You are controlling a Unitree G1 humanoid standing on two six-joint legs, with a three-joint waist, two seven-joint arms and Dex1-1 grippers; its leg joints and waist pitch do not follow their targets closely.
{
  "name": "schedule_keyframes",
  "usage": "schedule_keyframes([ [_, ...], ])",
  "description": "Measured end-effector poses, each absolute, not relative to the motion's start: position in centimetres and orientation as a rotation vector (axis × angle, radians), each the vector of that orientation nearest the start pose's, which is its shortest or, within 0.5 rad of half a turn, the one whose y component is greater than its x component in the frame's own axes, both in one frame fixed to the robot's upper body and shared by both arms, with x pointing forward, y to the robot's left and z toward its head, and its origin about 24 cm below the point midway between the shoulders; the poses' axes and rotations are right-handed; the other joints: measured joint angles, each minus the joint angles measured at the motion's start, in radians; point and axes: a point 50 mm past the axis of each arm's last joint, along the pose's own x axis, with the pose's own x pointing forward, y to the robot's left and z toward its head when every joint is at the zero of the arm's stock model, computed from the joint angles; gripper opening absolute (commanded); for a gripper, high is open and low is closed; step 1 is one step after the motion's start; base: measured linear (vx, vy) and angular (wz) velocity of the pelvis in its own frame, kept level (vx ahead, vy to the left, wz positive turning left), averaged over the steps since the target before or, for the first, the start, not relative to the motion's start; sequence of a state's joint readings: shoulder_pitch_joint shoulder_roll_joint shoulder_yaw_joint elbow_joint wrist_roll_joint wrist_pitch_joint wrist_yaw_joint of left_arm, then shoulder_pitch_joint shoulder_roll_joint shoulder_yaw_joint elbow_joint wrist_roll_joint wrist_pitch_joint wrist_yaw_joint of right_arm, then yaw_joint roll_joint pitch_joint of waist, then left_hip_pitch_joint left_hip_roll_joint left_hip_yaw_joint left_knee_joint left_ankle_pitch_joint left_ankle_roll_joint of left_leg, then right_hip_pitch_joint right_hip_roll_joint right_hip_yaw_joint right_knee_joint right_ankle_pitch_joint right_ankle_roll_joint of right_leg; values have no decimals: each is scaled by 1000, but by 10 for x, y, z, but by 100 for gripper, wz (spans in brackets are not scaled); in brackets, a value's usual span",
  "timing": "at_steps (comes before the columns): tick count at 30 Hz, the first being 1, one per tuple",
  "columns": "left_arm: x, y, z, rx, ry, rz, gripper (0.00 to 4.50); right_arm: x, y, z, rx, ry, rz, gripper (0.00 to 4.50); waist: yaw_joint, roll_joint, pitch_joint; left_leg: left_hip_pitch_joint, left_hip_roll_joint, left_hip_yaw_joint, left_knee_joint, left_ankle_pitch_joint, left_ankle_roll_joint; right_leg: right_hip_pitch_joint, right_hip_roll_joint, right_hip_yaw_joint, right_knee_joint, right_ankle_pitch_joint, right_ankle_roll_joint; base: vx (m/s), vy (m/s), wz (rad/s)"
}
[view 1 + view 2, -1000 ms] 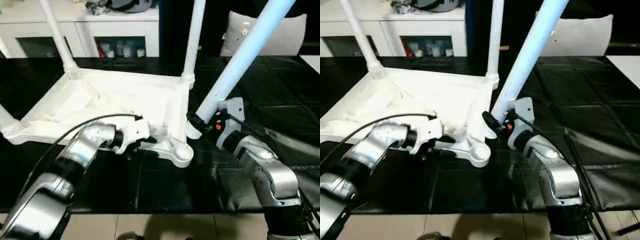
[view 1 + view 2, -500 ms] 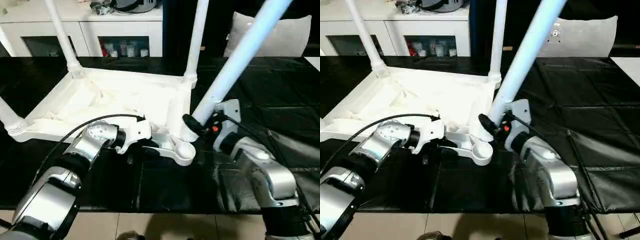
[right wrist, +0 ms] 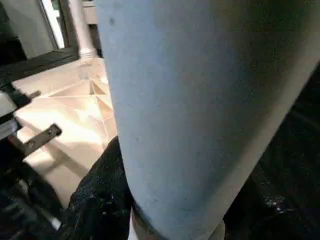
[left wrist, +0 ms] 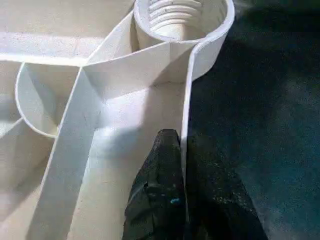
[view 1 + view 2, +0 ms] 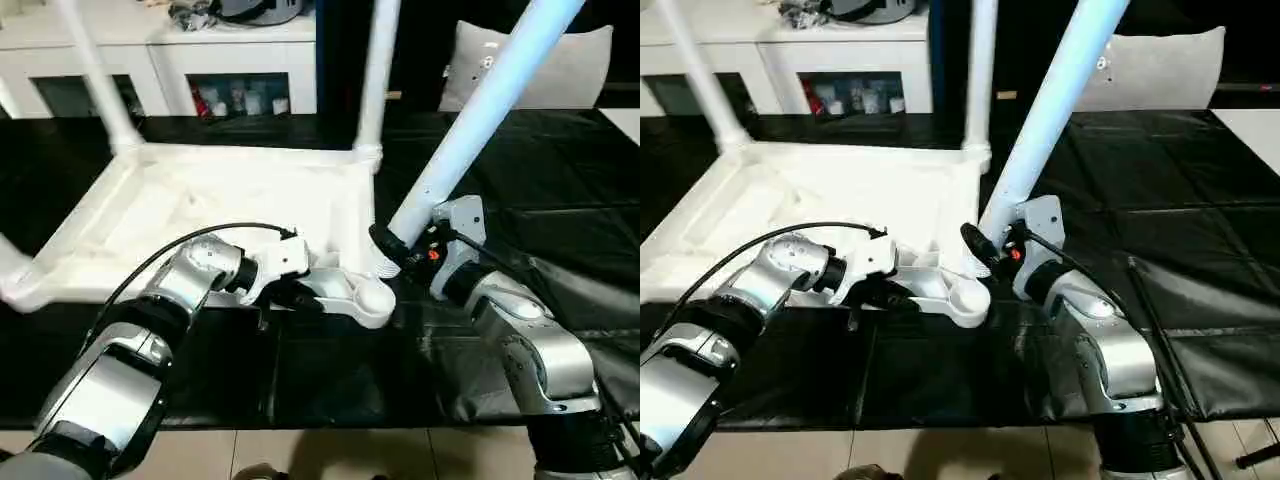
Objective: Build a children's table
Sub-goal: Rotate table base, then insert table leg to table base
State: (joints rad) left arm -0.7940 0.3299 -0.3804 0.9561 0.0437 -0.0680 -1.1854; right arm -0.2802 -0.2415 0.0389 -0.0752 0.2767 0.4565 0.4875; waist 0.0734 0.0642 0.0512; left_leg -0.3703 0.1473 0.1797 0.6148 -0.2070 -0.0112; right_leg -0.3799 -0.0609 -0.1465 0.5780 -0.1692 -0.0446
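While the upturned tabletop (image 5: 200, 200) lies on the black counter (image 5: 560, 180), my left claw (image 5: 300, 292) pinches its near rim. Wrist view: my fingers (image 4: 160, 195) close across that rim beside the corner socket (image 4: 182, 22). My right claw (image 3: 165, 210) grips the slanted leg (image 3: 200, 100).

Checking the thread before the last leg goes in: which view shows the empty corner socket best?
The left wrist view: the socket is close, its inner threads plain. Both head views show its whole round rim, small and threads unreadable; the right wrist view gives nothing usable of it.

Smooth white plastic tabletop (image 5: 200, 195)
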Motion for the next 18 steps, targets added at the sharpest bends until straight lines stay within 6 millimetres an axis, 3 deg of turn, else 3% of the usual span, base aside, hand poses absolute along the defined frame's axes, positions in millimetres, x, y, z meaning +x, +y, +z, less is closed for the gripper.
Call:
schedule_keyframes([
  [4,336,125,46,461,506,-1274,0,287,-133,91,-29,162,751,191,-16,3,-1,5,0,1,-1,0,0,5,0,0,-1,-1,1,0,0,0],
  [10,321,125,41,467,422,-1286,0,292,-130,79,-53,231,764,191,-15,6,-3,6,0,1,-1,0,0,6,0,0,-1,-1,1,0,0,0],
  [18,314,125,41,475,421,-1251,0,300,-126,83,-26,252,808,191,-15,6,-4,5,0,1,-5,0,0,5,0,0,-2,-4,2,0,0,0],
])
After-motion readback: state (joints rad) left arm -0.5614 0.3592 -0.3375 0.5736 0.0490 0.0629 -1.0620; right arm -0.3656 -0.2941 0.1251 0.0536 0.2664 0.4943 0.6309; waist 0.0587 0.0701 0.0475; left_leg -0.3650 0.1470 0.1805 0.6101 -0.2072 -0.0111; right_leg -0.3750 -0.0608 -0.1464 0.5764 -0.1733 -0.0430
